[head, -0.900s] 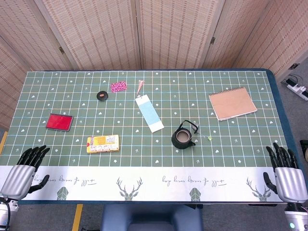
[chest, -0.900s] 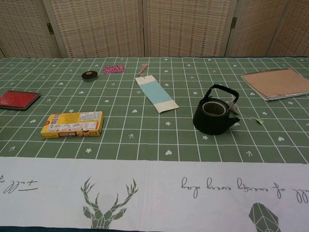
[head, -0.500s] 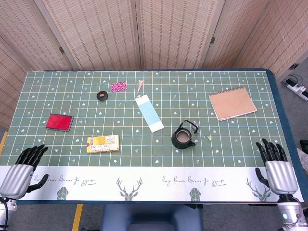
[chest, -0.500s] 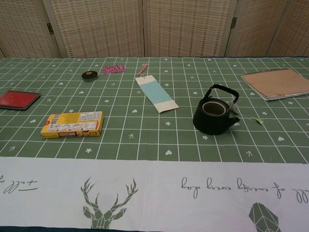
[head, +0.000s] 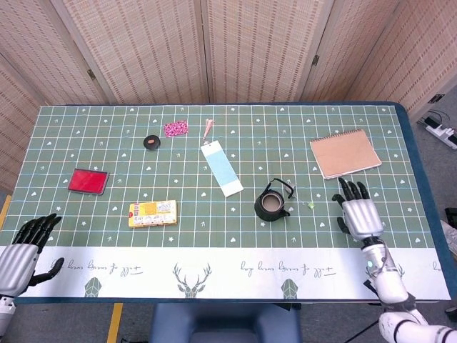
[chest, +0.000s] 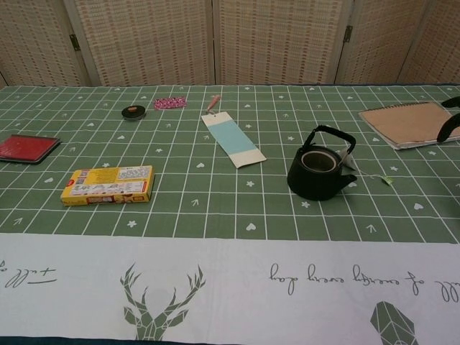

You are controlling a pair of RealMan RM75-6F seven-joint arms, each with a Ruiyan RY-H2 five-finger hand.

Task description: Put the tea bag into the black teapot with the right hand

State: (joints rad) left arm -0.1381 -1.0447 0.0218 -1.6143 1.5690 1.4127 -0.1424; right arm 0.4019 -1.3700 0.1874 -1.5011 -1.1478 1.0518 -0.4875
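Observation:
The black teapot point(head: 272, 204) point(chest: 320, 174) stands uncovered right of the table's middle, handle upright. A thin string runs from it to a small green tea bag tag point(head: 311, 206) point(chest: 387, 180) lying on the cloth just to its right. My right hand point(head: 358, 212) hovers open over the cloth a little right of the tag, fingers spread and pointing away; only its dark fingertips point(chest: 449, 123) show at the right edge of the chest view. My left hand point(head: 21, 246) is open at the near left edge, far from everything.
A brown notebook point(head: 345, 153) lies beyond my right hand. A blue-and-white bookmark point(head: 221, 168) lies left of the teapot. Further left are a yellow box point(head: 152, 213), a red case point(head: 88, 181), a black tape roll point(head: 152, 142) and a pink patterned item point(head: 175, 128).
My right hand has moved from the near right corner forward and left toward the tea bag tag. My left hand has stayed at the near left edge.

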